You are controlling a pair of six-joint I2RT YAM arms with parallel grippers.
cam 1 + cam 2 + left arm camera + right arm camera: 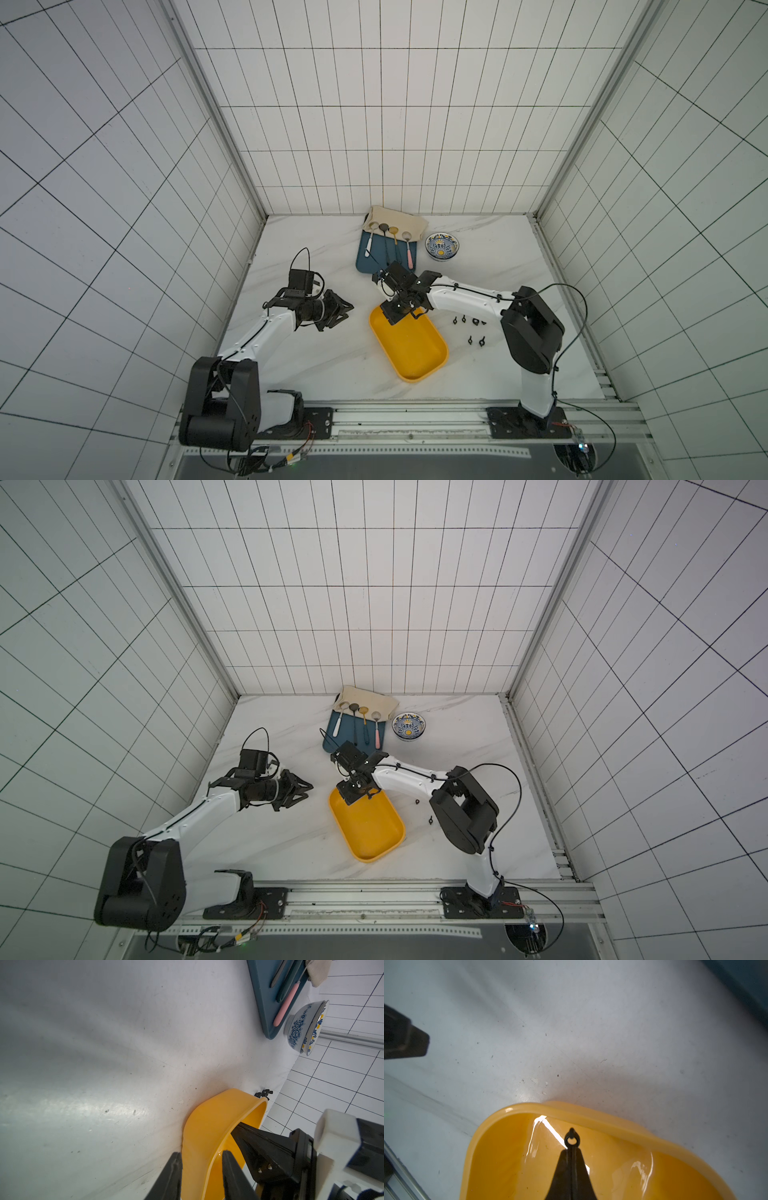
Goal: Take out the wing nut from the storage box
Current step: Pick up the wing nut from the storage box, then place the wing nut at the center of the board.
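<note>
The white marble table [316,365] fills the floor of the tiled cell. The left arm [266,328] reaches in from the near left, and the right arm [461,297] from the near right.

The yellow box [415,353] [370,833] lies slantwise at near centre. A blue tray [362,262] sits at far centre, its far end under a cream cloth [399,218].

The left claw [347,312] [201,1152] hangs just left of the box, apart from it, fingers partly spread with nothing between them. The right claw [399,316] [572,1150] points down into the far-left corner of the box, tips pressed together.

A patterned bowl [442,246] stands just right of the tray. Four spoons [388,241] lie side by side on the tray, their bowls on the cloth.

Several loose nuts [471,340] are scattered on the table right of the box, partly behind the right arm.

The wing nut [572,1140] is pinched in the right claw's tips, inside the box near its far wall. Whether it touches the box floor cannot be told.
</note>
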